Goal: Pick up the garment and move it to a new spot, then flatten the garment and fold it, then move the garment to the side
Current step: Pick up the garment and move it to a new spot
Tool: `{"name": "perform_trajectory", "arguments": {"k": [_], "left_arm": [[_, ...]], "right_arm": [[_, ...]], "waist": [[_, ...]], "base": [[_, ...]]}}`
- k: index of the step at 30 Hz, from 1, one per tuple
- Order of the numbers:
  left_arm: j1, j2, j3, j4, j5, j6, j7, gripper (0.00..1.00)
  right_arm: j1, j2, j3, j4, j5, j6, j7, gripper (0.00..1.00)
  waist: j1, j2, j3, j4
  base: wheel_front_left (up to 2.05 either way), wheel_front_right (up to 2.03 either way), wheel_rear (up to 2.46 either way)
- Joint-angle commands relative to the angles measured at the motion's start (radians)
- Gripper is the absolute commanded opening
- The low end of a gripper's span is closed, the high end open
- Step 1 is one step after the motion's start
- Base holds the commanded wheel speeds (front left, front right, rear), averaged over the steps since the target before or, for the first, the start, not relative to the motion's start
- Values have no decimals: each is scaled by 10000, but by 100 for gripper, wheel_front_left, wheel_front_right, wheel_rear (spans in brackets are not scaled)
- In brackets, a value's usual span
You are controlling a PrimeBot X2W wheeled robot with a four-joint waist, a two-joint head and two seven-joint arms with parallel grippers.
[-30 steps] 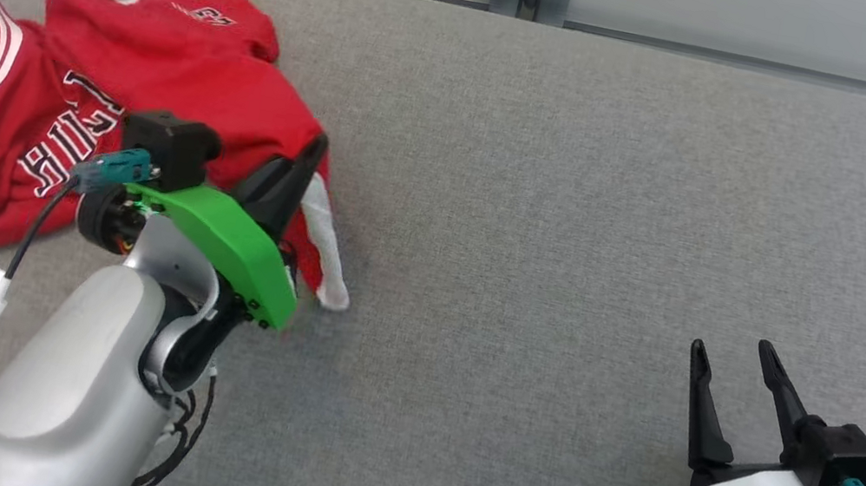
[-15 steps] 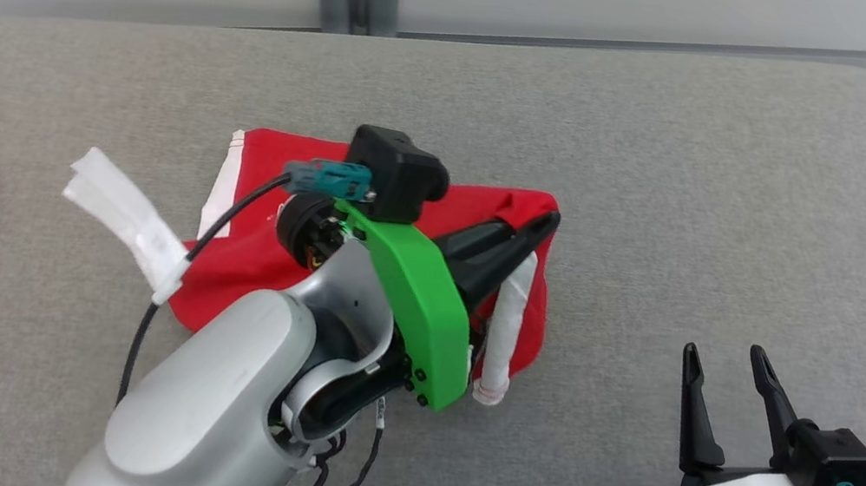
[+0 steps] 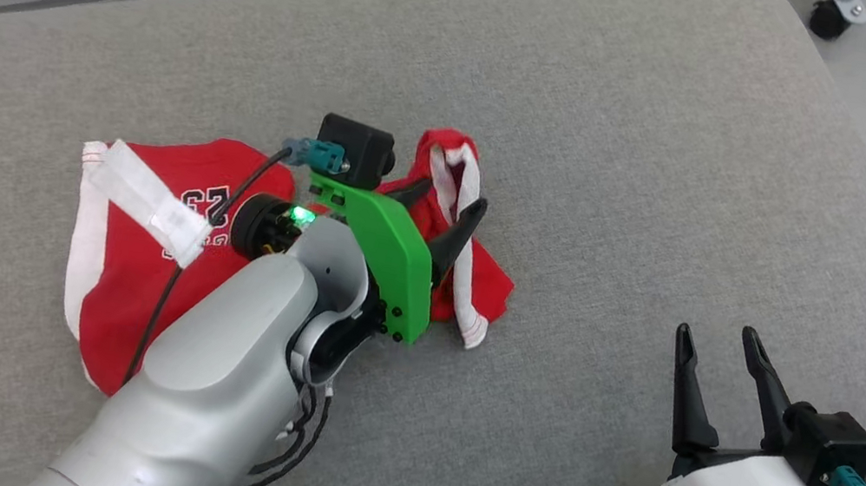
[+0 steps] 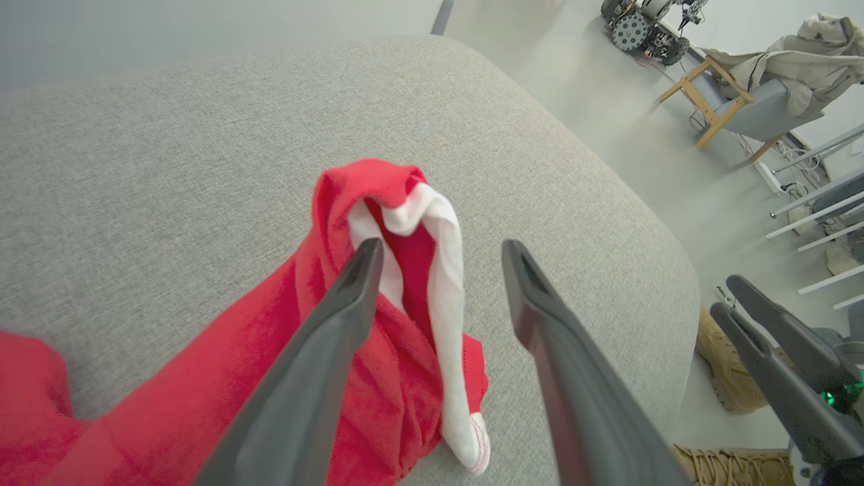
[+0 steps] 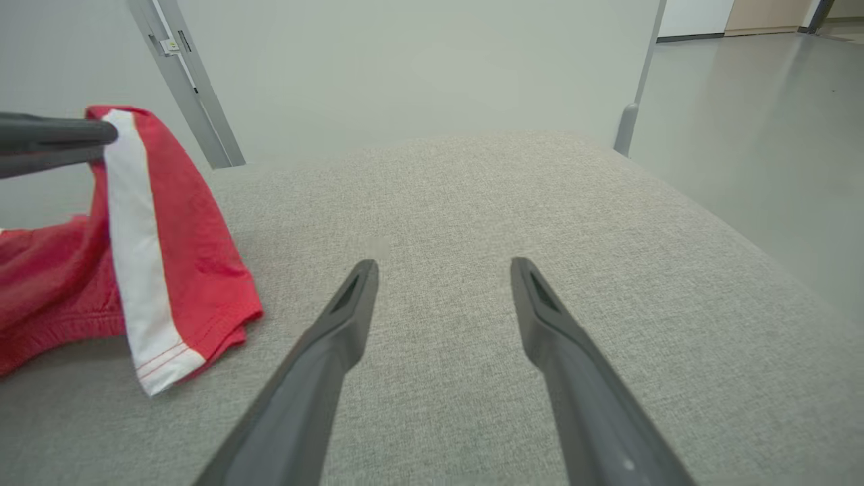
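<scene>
– Left gripper (image 3: 447,203) of mine stands wide, its two fingers well apart.
– Is it holding anything?
– No squeeze that I can see. A raised fold of the red shirt (image 3: 126,288) stands up between the fingers. Its white trim leans against one of them, and the other finger is clear of the cloth.
– Where does the shirt lie?
– Crumpled on the grey table (image 3: 628,179), left of the middle. The bulk with the printed number spreads out to the left, partly hidden by my forearm. The raised fold is at its right end, and a white-edged flap hangs down from it to the table on the near side.
– And your other hand?
– My right gripper (image 3: 715,332) is wide too, with nothing in it. It is at the near right of the table, well apart from the shirt.
</scene>
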Motion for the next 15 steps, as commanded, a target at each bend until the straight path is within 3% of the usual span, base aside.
{"name": "perform_trajectory", "arguments": {"k": [1, 8, 15], "left_arm": [[-79, 30, -166, 373, 243, -17, -308, 100], [348, 23, -521, 1030, 722, -171, -2443, 100], [1860, 97, -432, -105, 934, 314, -4374, 100]], "right_arm": [[-16, 13, -88, -34, 71, -3, -31, 100], [261, 3, -553, -157, -199, -5, -31, 100], [798, -127, -957, -594, -649, -6, -31, 100]], "waist": [[0, -1, 464, -380], [0, -1, 68, 439], [0, -1, -1021, 1628]], "base": [[0, 0, 0], [0, 0, 0], [0, 0, 0]]}}
